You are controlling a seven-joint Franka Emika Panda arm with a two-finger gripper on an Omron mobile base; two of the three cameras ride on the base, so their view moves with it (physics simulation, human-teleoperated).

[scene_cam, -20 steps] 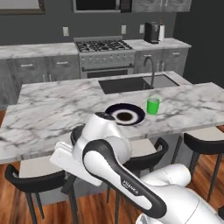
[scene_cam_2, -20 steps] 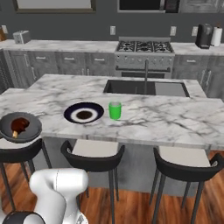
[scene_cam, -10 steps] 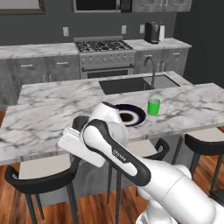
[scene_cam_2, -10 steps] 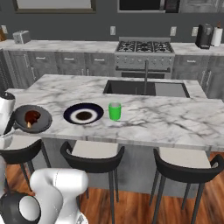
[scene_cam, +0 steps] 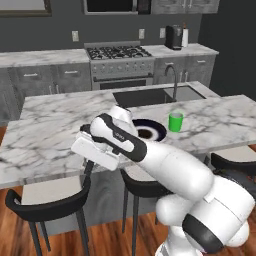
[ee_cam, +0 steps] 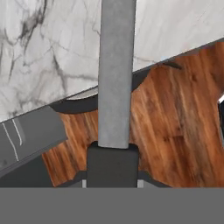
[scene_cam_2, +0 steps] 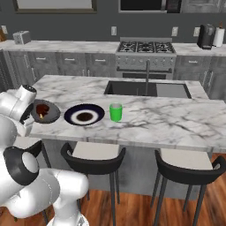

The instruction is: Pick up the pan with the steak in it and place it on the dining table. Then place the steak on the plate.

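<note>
The pan (scene_cam_2: 45, 112) is a small dark round pan over the dining table (scene_cam_2: 159, 115). The steak (scene_cam_2: 42, 108), a reddish-brown lump, lies inside it. In the hand view the pan's long handle (ee_cam: 114, 74) runs straight up from my gripper (ee_cam: 113, 153), which is shut on it, with the marble top (ee_cam: 43, 43) beyond. I cannot tell whether the pan rests on the marble or hangs just above it. The dark plate (scene_cam_2: 84, 116) lies flat just right of the pan. My arm hides the pan in the left base view, where part of the plate (scene_cam: 152, 131) shows.
A green cup (scene_cam_2: 115, 112) stands right of the plate, also seen as the green cup (scene_cam: 175, 121). The sink (scene_cam_2: 148, 89) with its faucet sits behind it. Black stools (scene_cam_2: 95, 152) line the table's near side over a wood floor.
My arm has carried the pan with the steak forward and to the right, from the table's near edge to over its top, left of the plate. The plate and cup have stayed put.
</note>
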